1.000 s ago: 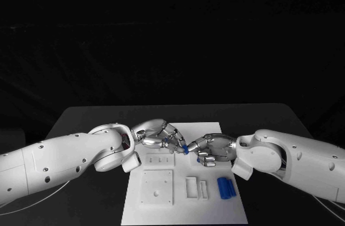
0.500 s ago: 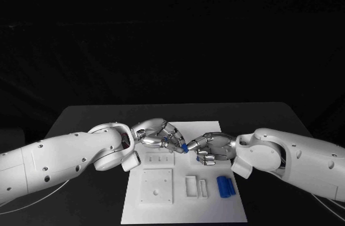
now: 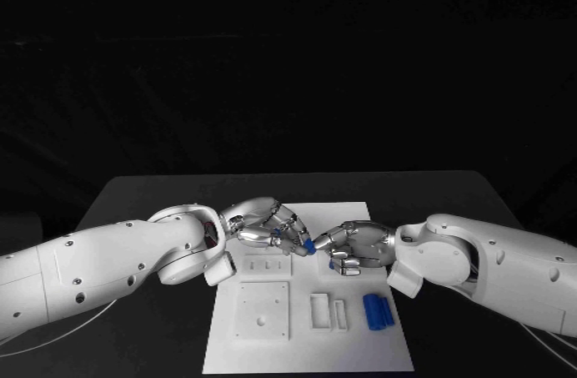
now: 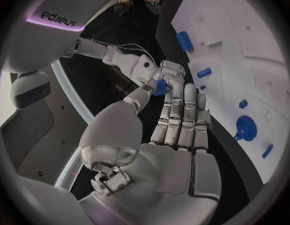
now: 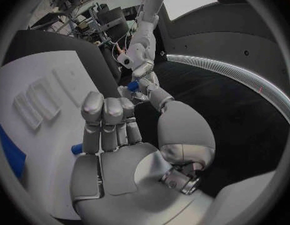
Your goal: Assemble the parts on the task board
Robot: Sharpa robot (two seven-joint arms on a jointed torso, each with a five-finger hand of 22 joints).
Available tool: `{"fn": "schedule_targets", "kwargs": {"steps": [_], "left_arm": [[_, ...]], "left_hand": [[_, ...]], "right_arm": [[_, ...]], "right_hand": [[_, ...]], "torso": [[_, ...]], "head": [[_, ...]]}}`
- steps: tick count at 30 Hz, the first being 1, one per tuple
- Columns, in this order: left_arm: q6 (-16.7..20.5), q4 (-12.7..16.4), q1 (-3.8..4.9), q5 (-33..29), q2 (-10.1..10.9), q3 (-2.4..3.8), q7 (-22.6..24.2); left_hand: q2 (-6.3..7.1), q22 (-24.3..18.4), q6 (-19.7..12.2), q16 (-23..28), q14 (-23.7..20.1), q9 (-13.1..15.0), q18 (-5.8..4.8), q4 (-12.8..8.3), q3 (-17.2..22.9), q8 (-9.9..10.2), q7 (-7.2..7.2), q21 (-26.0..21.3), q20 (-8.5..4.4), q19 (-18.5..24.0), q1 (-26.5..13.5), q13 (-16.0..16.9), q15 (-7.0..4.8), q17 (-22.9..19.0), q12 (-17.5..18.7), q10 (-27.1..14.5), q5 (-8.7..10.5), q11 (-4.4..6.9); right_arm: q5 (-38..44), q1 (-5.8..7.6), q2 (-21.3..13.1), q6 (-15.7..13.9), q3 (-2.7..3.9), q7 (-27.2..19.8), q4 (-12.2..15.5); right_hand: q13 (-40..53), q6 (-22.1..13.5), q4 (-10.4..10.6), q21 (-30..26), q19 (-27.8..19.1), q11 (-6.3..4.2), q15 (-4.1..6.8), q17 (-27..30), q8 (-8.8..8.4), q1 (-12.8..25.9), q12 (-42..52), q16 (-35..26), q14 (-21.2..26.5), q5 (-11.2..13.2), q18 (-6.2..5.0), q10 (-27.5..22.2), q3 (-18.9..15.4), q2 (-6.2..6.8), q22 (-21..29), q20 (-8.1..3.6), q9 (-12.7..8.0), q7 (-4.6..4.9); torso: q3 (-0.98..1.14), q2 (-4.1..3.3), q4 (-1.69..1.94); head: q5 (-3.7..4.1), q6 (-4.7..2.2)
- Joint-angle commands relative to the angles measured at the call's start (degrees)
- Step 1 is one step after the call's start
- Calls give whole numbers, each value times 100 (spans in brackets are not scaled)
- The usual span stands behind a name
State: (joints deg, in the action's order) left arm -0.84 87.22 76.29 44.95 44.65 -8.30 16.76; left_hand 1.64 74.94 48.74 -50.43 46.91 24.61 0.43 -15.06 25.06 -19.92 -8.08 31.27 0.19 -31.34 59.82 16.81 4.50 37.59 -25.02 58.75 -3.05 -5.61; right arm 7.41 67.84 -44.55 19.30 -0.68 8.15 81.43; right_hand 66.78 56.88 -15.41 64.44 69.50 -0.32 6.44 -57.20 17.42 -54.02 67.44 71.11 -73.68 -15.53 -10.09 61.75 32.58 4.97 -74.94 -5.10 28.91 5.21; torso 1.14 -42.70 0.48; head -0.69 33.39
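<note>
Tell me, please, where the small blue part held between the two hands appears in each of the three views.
Head view: small blue part between the left hand and right hand, above the task board.
Left wrist view: at the fingertips.
Right wrist view: at the meeting fingertips.
Shared landmark: the white task board.

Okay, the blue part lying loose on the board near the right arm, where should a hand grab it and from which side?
Probably grip the blue part across its two long sides, about mid-length, coming straight down from above. It lies flat on the board, elongated toward and away from the robot, with bare board around it. The right hand is nearer, but it and the left hand are meeting over a small blue piece.
</note>
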Motion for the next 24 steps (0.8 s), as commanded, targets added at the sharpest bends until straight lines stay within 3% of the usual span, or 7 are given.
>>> {"fn": "schedule_targets", "kwargs": {"steps": [1, 13, 24], "left_arm": [[1, 11, 1, -34, -14, 4, 43], [-184, 22, 1, -59, -12, 4, 71], [-69, 12, 1, -13, -21, 4, 24]], "left_hand": [[1, 94, 68, -27, 17, 4, -43, 48, 1, -22, 14, 25, 4, -31, -80, 6, -21, -12, -35, 50, 22, 18], [-170, 91, 257, -75, 20, 25, -43, 193, 47, -91, 75, 14, -4, -18, -153, 15, -33, -55, -141, 201, 19, 82], [-181, 97, 271, -103, 32, 21, -43, 188, 56, -85, 77, 22, -11, -25, -138, 5, -42, -61, -146, 210, 20, 88]], "right_arm": [[-21, -4, 11, 114, -1, -18, -4], [0, -4, 39, 91, -12, -22, -41], [-3, -4, 59, 160, -36, -32, 25]], "right_hand": [[5, 19, 1, -19, -29, -16, 26, -9, -16, -4, -9, -24, 9, -28, -491, -38, -26, -27, -98, -15, 8, 71], [3, 15, 7, -18, -30, -15, 25, -10, -19, 4, -10, -24, 11, -29, -491, -40, -32, -17, -98, -14, 9, 72], [2, 15, 15, -18, -31, -14, 24, -11, -19, 10, -11, -25, 11, -32, -491, -41, -35, -15, -97, -13, 11, 73]], "torso": [[-2, 0, 0], [-2, 0, 2], [3, 0, 3]], "head": [[6, 4], [12, 13], [13, 12]]}}
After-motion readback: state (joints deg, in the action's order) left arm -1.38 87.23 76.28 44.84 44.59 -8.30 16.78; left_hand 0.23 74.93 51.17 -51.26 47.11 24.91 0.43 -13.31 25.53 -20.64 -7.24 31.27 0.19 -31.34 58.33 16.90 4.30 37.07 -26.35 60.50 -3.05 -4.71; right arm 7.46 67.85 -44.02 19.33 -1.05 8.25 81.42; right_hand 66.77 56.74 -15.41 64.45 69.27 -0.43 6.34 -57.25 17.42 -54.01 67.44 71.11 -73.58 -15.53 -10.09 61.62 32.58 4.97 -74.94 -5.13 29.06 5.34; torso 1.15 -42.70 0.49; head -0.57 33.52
